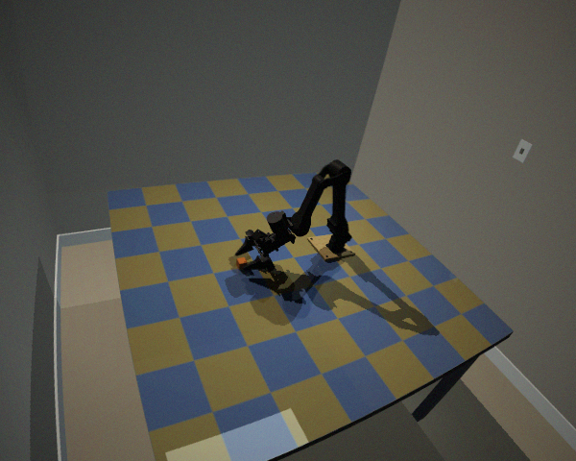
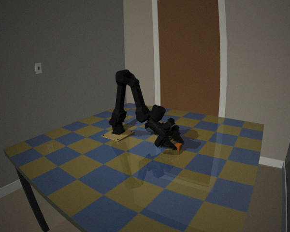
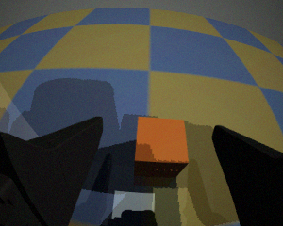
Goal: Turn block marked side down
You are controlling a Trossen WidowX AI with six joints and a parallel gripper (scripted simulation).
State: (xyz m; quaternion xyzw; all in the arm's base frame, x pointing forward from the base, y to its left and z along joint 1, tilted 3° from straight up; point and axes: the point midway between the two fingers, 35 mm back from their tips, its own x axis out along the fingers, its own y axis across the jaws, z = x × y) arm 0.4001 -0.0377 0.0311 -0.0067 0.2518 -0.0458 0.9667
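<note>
A small orange block (image 1: 240, 260) (image 2: 179, 146) (image 3: 162, 141) rests on the checkered table (image 1: 278, 357) (image 2: 90, 174) (image 3: 198, 51), near its middle. The faces I see are plain orange, and no mark shows in any view. My gripper (image 1: 249, 257) (image 2: 177, 144) (image 3: 160, 128) is low over the table and tilted forward, open, with one dark finger on each side of the block. In the wrist view there is a gap between each finger and the block. The block's underside is hidden.
The arm's base stands on a tan plate (image 1: 323, 246) (image 2: 117, 136) toward the table's far side. The table is blue and yellow checkered, with walls close behind it and a brown door (image 2: 188, 54) beyond.
</note>
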